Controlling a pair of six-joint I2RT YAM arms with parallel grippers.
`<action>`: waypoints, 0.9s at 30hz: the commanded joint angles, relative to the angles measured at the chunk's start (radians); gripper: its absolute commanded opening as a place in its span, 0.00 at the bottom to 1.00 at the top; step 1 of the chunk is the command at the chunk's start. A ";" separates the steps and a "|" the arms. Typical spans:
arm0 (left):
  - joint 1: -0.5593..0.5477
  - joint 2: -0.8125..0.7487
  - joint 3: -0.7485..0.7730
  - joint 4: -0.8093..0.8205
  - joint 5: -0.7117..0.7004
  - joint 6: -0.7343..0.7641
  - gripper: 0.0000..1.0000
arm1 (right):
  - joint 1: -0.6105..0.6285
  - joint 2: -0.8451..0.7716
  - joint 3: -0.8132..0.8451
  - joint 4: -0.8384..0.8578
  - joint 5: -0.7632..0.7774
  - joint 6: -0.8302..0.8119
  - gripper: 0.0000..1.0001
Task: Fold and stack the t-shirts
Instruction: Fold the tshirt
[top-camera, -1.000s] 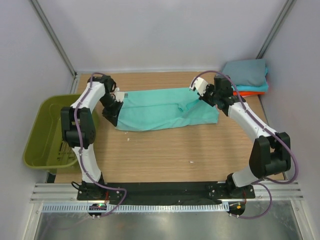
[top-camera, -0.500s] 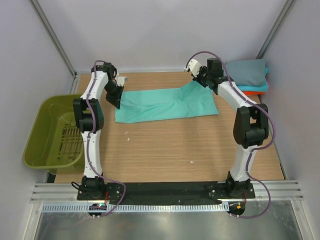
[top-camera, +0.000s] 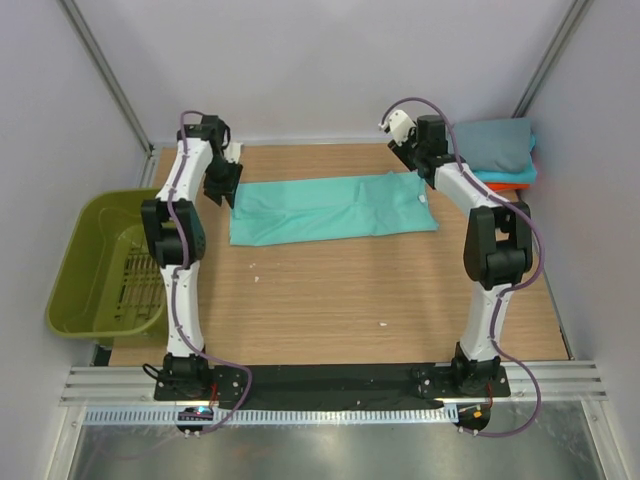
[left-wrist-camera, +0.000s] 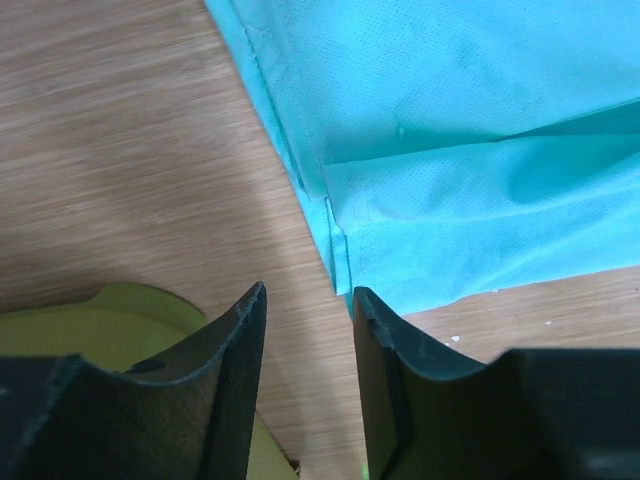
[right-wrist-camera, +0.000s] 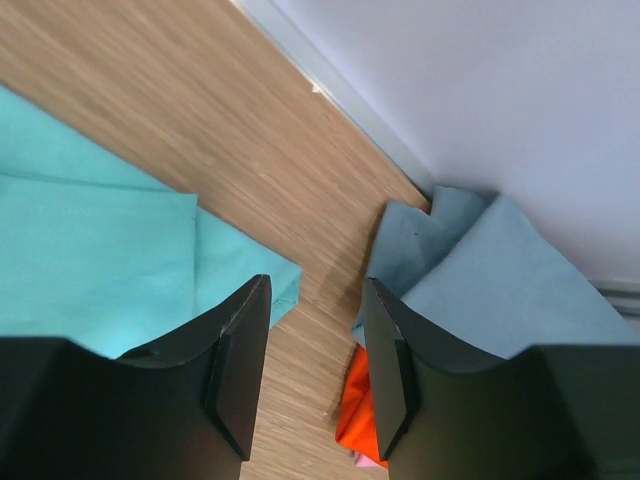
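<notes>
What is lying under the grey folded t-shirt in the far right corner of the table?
Cyan cloth and orange-red cloth show at its edges. The grey t-shirt covers the rest, so anything else below is hidden.

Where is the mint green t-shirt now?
In the top view, the mint green t-shirt lies across the table's far middle, between the left end effector and right end effector.

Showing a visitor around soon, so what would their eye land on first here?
The mint-green t-shirt, folded into a long band across the far half of the table, with the left gripper and right gripper at its ends, jaws open. Then the stack of folded shirts in the far right corner and the olive-green basket at left.
</notes>
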 joint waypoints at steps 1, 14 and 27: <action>-0.008 -0.078 0.016 0.018 -0.014 -0.006 0.42 | 0.002 -0.107 0.000 0.031 0.023 0.136 0.48; -0.032 0.046 -0.001 -0.012 0.116 0.005 0.48 | 0.011 -0.050 -0.015 -0.151 -0.106 0.267 0.48; -0.031 0.129 0.080 0.004 0.082 0.023 0.20 | 0.011 -0.030 -0.049 -0.180 -0.124 0.248 0.48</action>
